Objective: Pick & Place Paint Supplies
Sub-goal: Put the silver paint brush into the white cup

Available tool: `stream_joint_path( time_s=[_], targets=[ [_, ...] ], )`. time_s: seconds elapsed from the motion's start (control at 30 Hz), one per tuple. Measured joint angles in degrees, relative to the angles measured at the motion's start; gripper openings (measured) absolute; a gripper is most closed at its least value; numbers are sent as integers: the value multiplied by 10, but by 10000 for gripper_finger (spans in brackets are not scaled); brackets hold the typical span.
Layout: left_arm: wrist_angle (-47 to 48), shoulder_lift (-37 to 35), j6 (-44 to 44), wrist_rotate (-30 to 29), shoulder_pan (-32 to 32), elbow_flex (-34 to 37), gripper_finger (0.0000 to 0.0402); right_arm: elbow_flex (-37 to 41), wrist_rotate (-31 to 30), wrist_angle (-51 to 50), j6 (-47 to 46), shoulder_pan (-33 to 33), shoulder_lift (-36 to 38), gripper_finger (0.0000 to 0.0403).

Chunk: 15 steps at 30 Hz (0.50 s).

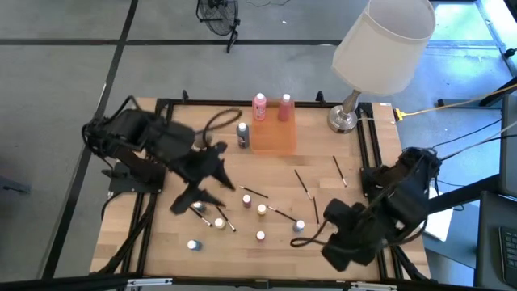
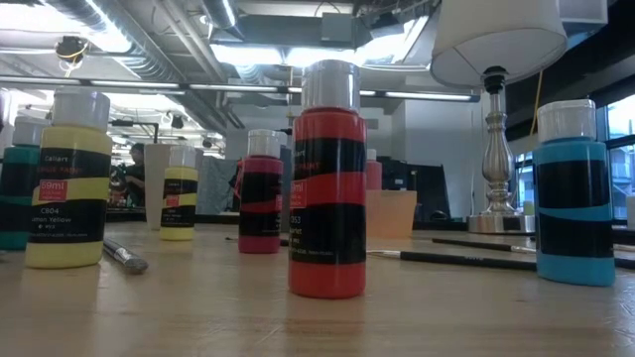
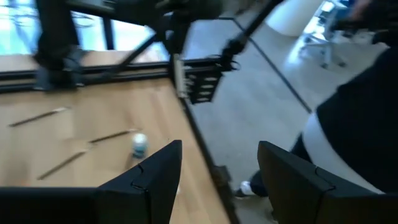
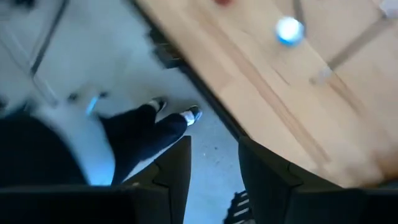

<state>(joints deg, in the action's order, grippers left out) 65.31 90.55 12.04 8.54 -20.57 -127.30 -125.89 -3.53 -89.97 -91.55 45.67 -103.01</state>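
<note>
Several small paint bottles (image 1: 262, 210) stand on their bases on the wooden table, one with a blue body (image 1: 299, 226). Thin dark brushes (image 1: 300, 182) lie flat among them. Two pink bottles (image 1: 259, 107) stand at an orange tray (image 1: 275, 136), with a dark bottle (image 1: 242, 136) beside it. In the low view a red bottle (image 2: 327, 188) stands nearest. My left gripper (image 1: 196, 196) (image 3: 217, 155) hangs open above the left-hand bottles. My right gripper (image 1: 338, 245) (image 4: 214, 146) hangs open over the table's near right edge. Neither has anything between its fingers.
A lamp (image 1: 384, 40) with a white shade stands on its metal base (image 1: 343, 120) at the far right corner. A black frame (image 1: 371, 149) borders the table. A person's legs (image 4: 146, 134) stand on the floor by the near edge.
</note>
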Motion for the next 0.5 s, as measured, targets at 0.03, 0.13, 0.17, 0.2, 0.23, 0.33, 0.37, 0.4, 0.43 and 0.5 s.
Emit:
stream_joint_path(
  time_s=[0.03, 0.13, 0.17, 0.2, 0.23, 0.33, 0.37, 0.4, 0.43, 0.5],
  targets=[
    [-5, -1, 7, 0, -12, 4, 207, 22, 8, 0, -38, 2, 0, 137],
    [-14, 0, 20, -4, -55, 15, 207, 89, 57, -1, -119, 2, -1, 137],
    [-17, 0, 22, -10, -72, 17, 207, 110, 69, -1, -133, 1, -1, 137],
    [-28, 0, 22, -16, -89, 23, 207, 131, 77, 0, -146, 0, -1, 137],
    [-45, -1, 22, -23, -103, 31, 207, 152, 83, 0, -161, -2, -1, 137],
    [-74, 0, 22, -44, -144, 53, 207, 205, 83, 0, -190, -9, -1, 137],
    [-91, 0, 22, -46, -154, 62, 207, 219, 82, 3, -191, -12, -1, 137],
    [-109, 0, 23, -46, -163, 72, 207, 235, 82, 10, -193, -15, -1, 137],
    [-124, 0, 25, -46, -173, 80, 207, 249, 83, 21, -196, -18, -1, 137],
    [-152, 0, 36, -47, -191, 97, 207, 279, 82, 48, -201, -25, -1, 137]
  ],
)
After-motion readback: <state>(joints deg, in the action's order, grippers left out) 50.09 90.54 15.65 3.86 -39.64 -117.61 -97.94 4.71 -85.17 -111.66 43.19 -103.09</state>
